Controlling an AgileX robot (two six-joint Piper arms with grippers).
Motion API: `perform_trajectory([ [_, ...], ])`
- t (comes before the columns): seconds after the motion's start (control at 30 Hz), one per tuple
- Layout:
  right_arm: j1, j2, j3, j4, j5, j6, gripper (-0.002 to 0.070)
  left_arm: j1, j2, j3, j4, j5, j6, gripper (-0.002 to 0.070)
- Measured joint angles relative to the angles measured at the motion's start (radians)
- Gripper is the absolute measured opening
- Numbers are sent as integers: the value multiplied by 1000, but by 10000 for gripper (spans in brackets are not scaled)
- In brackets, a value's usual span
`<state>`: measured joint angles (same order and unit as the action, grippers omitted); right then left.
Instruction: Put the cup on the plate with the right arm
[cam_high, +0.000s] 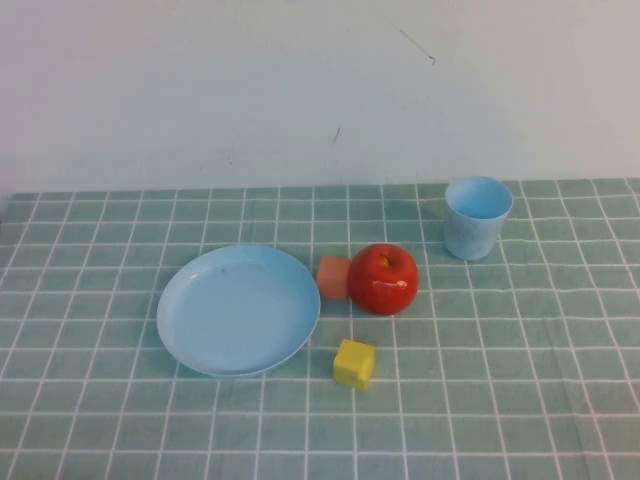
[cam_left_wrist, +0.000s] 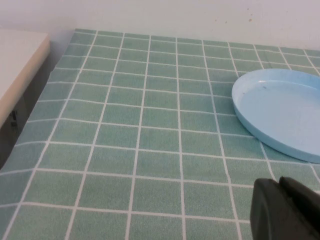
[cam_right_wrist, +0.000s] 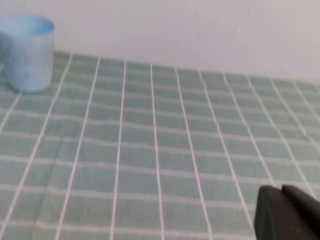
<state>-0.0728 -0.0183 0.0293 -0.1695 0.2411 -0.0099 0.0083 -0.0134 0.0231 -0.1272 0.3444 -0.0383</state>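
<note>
The light blue cup (cam_high: 478, 217) stands upright at the back right of the table; it also shows in the right wrist view (cam_right_wrist: 28, 53). The light blue plate (cam_high: 239, 309) lies left of centre, empty; its rim shows in the left wrist view (cam_left_wrist: 280, 112). Neither arm shows in the high view. My right gripper (cam_right_wrist: 281, 192) is shut and empty, well away from the cup. My left gripper (cam_left_wrist: 278, 184) is shut and empty, near the plate's edge.
A red apple (cam_high: 383, 279) sits between plate and cup. An orange block (cam_high: 333, 277) touches the apple's left side. A yellow block (cam_high: 354, 363) lies in front of them. A white wall (cam_high: 300, 90) backs the table. A table edge (cam_left_wrist: 25, 75) shows beside the left arm.
</note>
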Motion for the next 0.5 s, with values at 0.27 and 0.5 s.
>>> perform_trajectory([
  [0.27, 0, 0, 0, 0, -150, 0, -2, 0, 0, 0, 0, 0, 0, -3],
  [0.5, 0, 0, 0, 0, -150, 0, -2, 0, 0, 0, 0, 0, 0, -3],
])
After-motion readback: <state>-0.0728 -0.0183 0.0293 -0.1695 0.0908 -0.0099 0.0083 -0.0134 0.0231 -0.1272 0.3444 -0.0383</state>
